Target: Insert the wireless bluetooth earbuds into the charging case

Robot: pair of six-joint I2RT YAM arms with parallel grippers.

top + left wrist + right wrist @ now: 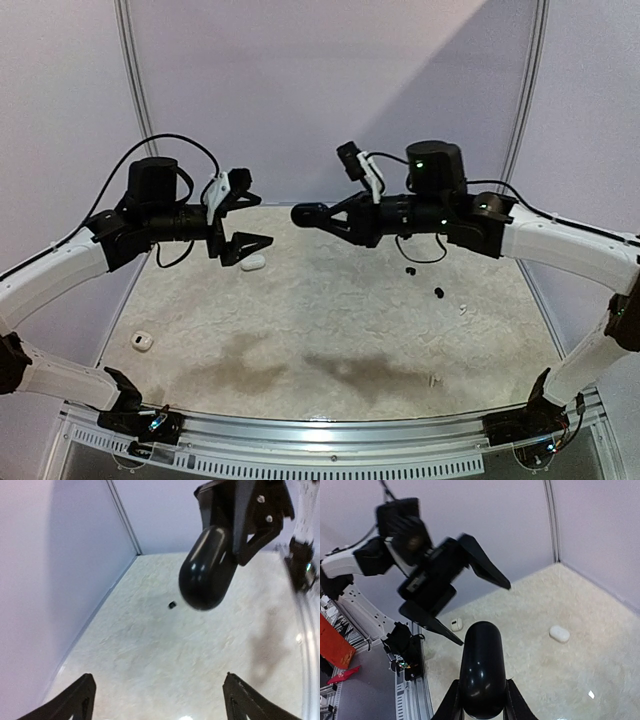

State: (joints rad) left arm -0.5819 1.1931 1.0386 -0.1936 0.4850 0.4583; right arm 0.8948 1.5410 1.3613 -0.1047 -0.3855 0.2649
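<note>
A black pebble-shaped charging case (305,214) hangs in the air above the table, with my right gripper (318,216) shut on its near end. The right wrist view shows the case (481,670) clamped between both fingers. My left gripper (266,222) faces it from the left, open and holding nothing, its fingertips just apart from the case. In the left wrist view the case (205,575) hangs ahead of the spread left fingers (85,695). Two black earbuds (410,270) (438,293) lie on the table under the right arm, and a white earbud (462,308) lies beside them.
A closed white case (253,263) lies on the cream mat under the left gripper. Another white case (141,342) sits near the front left. A small white bud (434,381) lies at the front right. Lilac walls close in the back and both sides.
</note>
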